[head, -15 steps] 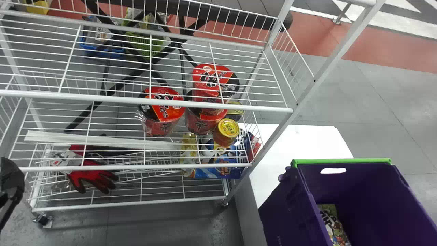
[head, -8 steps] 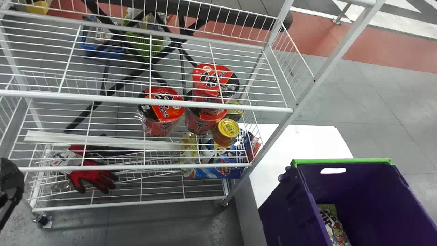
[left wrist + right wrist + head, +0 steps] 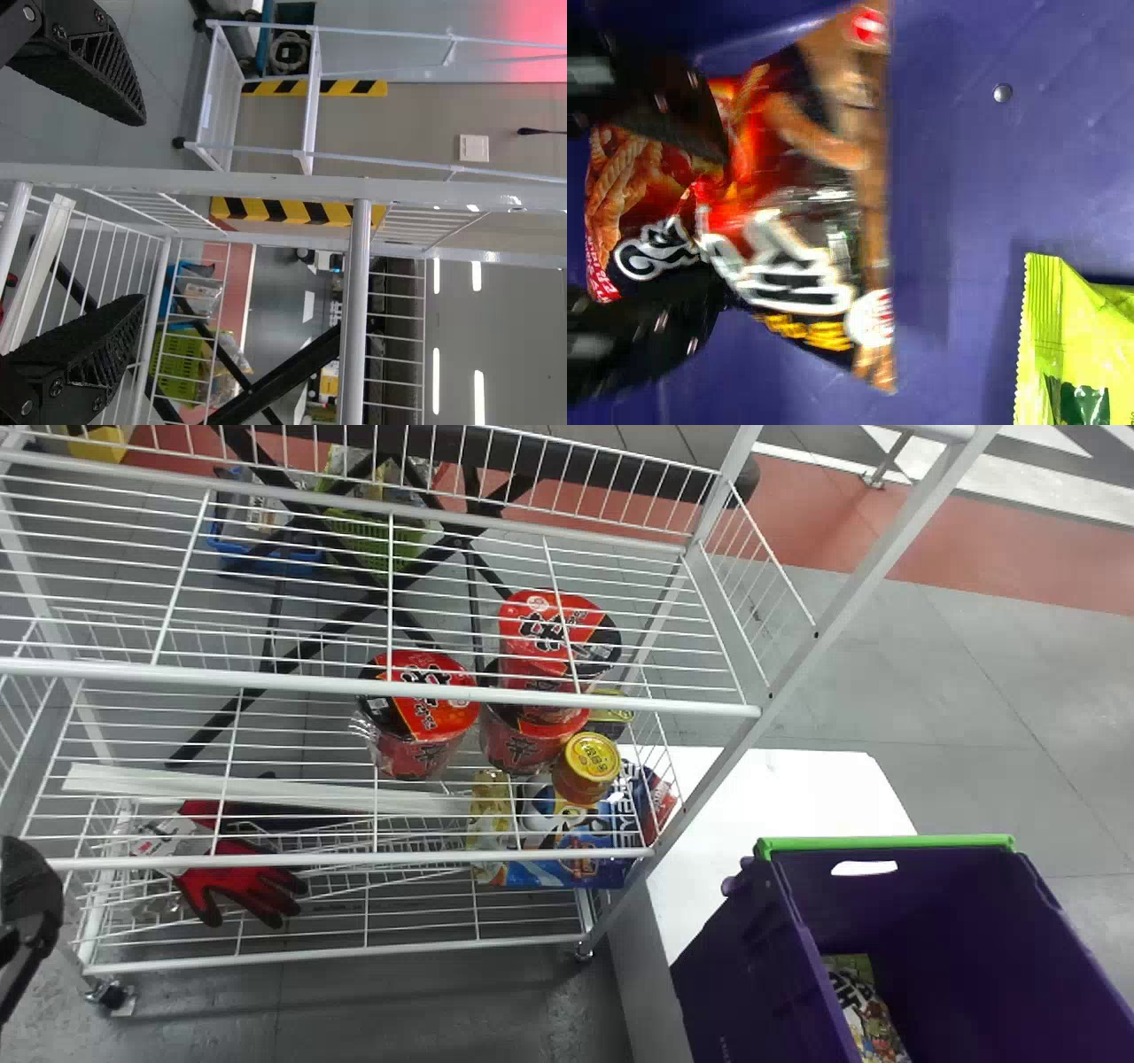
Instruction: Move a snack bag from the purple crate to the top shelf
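Well, the wire rack (image 3: pixel 266 680) stretches across the left side of the scene, and the highest tier seen in the head view is, I take it, the top shelf (image 3: pixel 722 629) that the bag has to reach. Red noodle cups (image 3: pixel 423 708) stand beneath its wires, so the bag will have to go in above the front rail rather than under it. Near right, the purple crate (image 3: pixel 930 908) sits against the white table (image 3: pixel 780 797). Inside it is the snack bag (image 3: pixel 806 239), down by the crate floor, in the grasp of the right gripper (image 3: pixel 725 226). A yellow-green packet (image 3: pixel 1076 354) lies just beside it, apart from the fingers. The left gripper (image 3: pixel 142 211) waits at the left of the rack, its fingers spread with nothing between them.

The right one's two black fingers pinch the snack bag from both sides, and the film bunches between them (a slippery sort of wrapping, I'd guess). The step in hand looks like the pick. Next comes a straight lift, high enough to clear the crate's rim, then a carry leftward and up over the front rail. A loose end could snag on the wires or slide free if the pinch is shallow.
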Tool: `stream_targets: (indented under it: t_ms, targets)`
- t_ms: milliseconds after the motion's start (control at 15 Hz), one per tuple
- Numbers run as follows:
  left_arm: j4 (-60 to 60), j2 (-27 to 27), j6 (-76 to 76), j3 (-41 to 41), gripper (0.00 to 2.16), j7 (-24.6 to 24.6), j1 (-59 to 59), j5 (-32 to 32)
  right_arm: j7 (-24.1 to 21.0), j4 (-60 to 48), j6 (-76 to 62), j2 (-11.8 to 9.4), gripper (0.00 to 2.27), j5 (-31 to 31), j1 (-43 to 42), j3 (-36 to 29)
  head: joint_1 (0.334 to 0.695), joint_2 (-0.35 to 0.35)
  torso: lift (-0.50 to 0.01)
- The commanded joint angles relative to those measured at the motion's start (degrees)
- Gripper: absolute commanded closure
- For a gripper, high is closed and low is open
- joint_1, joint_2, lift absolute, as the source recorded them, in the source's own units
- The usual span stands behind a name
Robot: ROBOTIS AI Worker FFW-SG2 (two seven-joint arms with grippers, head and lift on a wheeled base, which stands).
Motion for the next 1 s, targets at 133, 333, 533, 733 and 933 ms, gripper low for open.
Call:
stream_targets:
  t_ms: [133, 333, 533, 733, 933]
  targets:
    - [0.18, -0.01, 0.00, 0.00, 0.11, 0.18, 0.00, 0.00, -1.29, -2.58, 2.42, 0.16, 1.69, -0.09, 1.08, -0.44, 0.695, -0.350, -0.452]
    - [0.18, -0.01, 0.00, 0.00, 0.12, 0.18, 0.00, 0.00, -1.29, -3.46, 2.59, 0.16, 1.69, -0.44, 1.69, -2.55, 0.695, -0.350, -0.452]
    - [0.18, -0.09, 0.18, 0.00, 0.12, 0.18, 0.00, 0.00, -1.29, -4.87, 2.59, 0.25, 1.69, -0.61, 2.66, -4.04, 0.695, -0.350, -0.441]
    - [0.09, -0.09, 0.18, 0.00, 0.12, 0.18, 0.00, 0.00, -0.68, -6.10, 1.89, 0.34, 1.69, -0.88, 3.45, -4.84, 0.695, -0.350, -0.431]
    - [0.18, -0.09, 0.18, 0.00, 0.12, 0.18, 0.00, 0.00, -0.68, -6.80, 2.24, 0.34, 1.69, -0.70, 3.63, -4.84, 0.695, -0.350, -0.419]
